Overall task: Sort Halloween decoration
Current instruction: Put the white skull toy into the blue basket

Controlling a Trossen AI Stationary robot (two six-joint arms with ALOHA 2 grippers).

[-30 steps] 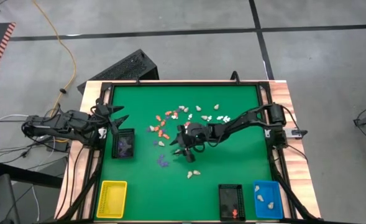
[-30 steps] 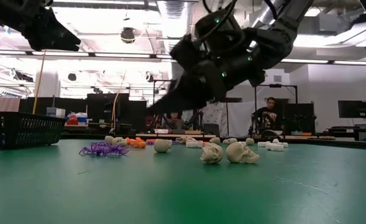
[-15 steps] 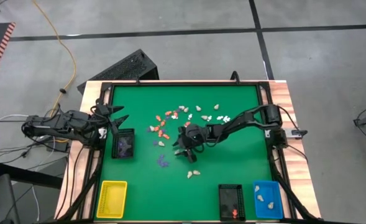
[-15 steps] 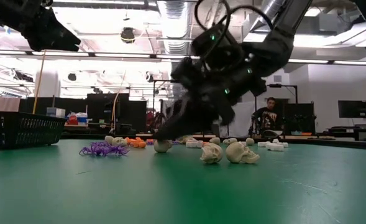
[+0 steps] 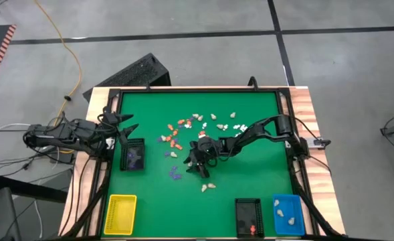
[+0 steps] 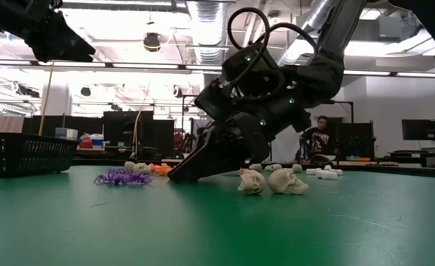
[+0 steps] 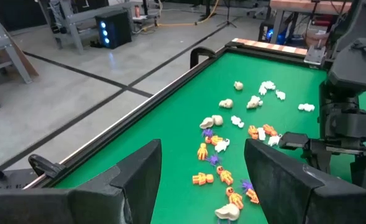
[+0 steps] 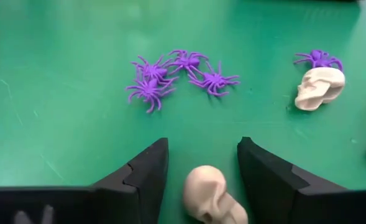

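Tiny figurines lie scattered on the green mat: orange, white and cream ones (image 5: 197,124), purple spiders (image 5: 175,175) and several cream skulls (image 5: 207,187). My right gripper (image 5: 192,164) is open and tipped down, with its fingertips at the mat (image 6: 179,175). In the right wrist view a cream skull (image 8: 212,195) lies on the mat between the two fingers (image 8: 142,177), apart from both. The purple spiders (image 8: 170,74) and another skull (image 8: 318,88) lie ahead of it. My left gripper (image 5: 126,124) is open and empty above the mat's left side (image 7: 201,180).
A black tray holding purple pieces (image 5: 132,156) stands at the left, below my left gripper. A yellow tray (image 5: 120,213), a black tray with an orange piece (image 5: 249,217) and a blue tray with cream skulls (image 5: 288,214) stand along the near edge. A raised black frame (image 5: 114,194) rims the mat.
My right gripper has come down to the mat, tipping further forward and shifting slightly toward the table's left and near edges. Its fingertips now reach the mat and it has stayed open. The figurines have not moved.
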